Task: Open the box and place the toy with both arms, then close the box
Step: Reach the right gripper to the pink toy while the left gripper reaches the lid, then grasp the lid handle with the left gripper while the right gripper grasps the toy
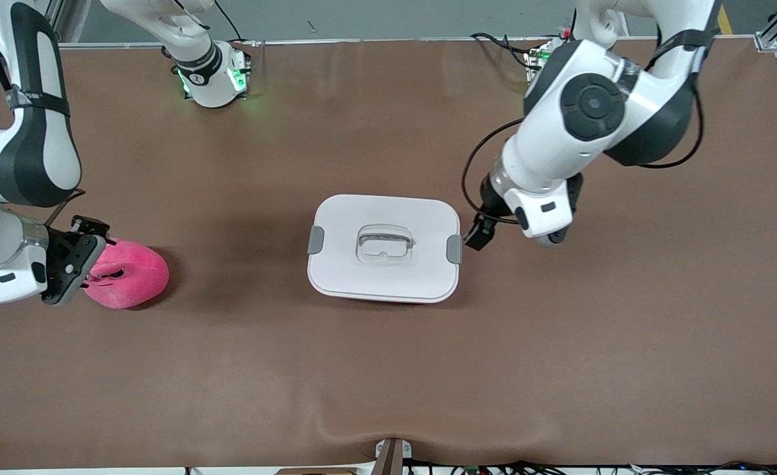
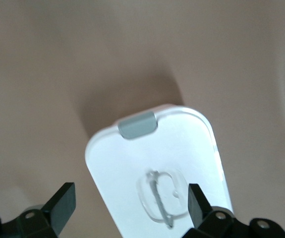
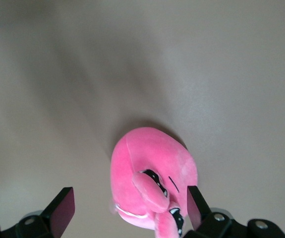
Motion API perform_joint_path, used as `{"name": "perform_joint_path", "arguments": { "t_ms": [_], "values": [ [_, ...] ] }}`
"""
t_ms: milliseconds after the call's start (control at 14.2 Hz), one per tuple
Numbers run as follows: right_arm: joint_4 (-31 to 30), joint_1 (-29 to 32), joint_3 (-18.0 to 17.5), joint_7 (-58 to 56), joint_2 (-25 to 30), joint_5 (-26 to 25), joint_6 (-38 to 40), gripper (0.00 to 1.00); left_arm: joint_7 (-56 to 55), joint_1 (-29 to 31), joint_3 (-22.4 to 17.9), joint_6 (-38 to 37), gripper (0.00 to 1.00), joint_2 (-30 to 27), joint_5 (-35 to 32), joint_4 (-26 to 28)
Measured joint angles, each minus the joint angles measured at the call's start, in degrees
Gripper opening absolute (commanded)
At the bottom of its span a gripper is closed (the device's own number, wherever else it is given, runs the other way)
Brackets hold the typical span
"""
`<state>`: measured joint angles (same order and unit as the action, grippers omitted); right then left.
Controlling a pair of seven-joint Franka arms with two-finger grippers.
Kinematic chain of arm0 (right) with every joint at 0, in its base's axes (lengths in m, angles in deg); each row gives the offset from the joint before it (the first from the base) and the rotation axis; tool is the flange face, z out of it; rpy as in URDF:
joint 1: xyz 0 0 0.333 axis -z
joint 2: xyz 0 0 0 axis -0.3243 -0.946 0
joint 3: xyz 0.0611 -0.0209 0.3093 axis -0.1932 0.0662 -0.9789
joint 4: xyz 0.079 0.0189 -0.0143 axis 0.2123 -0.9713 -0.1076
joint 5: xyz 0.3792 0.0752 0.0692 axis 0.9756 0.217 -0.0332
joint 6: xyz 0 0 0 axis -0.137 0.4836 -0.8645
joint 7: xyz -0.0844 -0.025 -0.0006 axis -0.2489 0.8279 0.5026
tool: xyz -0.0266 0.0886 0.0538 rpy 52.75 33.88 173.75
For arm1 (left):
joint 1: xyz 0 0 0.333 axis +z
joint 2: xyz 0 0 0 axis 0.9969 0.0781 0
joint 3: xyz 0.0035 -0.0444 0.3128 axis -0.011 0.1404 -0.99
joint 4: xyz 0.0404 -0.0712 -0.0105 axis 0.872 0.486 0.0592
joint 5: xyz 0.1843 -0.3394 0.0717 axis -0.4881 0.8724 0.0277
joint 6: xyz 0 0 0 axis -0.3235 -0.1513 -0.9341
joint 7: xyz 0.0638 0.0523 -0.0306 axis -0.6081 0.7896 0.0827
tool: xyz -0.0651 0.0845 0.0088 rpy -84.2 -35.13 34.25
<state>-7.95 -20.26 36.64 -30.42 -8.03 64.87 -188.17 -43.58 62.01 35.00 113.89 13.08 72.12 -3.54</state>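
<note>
We saw the box (image 1: pixel 384 248) standing on the brown surface (image 1: pixel 388 369) near its middle, its white lid (image 1: pixel 342 264) still on and both grey clips (image 1: pixel 316 239) down at its short ends, the clear recessed handle (image 1: pixel 384 244) in the lid's centre. The left tool (image 1: pixel 479 235) hovered high above the clip at the left arm's end of the box, apparently not touching it. In the left wrist view its fingers (image 2: pixel 63 203) stood spread wide with nothing between them, the lid and one clip (image 2: pixel 138 125) lying ahead of them.

The toy (image 1: pixel 126 274), a hot-pink plush, lay on the surface well apart from the box, toward the right arm's end. The right tool (image 1: pixel 75 264) was well above the toy, over its edge. In the right wrist view its fingers (image 3: pixel 61 208) were released and stood high above the plush (image 3: pixel 152 183) without gripping it.
</note>
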Motion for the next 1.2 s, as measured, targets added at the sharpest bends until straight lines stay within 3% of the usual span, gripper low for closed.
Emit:
{"name": "perform_joint_path", "arguments": {
  "t_ms": [212, 494, 1200],
  "values": [
    [-2.2, 0.2, 0.0, -10.1, 0.0, -2.5, -3.1, 1.00, -8.4, -2.7, 0.0, 3.3, 1.00, 1.8, 0.0, -0.2],
    [-10.1, 2.7, 0.1, -20.5, -0.1, -2.7, -12.7, 1.00, -17.4, -6.3, -0.3, 5.6, 1.00, 4.5, 0.0, -1.1],
    [-17.1, 3.8, 0.1, -22.8, -0.2, -2.8, -20.8, 1.00, -35.3, -15.8, -1.7, 13.5, 1.00, 11.6, -4.3, -2.7]
  ]
}}
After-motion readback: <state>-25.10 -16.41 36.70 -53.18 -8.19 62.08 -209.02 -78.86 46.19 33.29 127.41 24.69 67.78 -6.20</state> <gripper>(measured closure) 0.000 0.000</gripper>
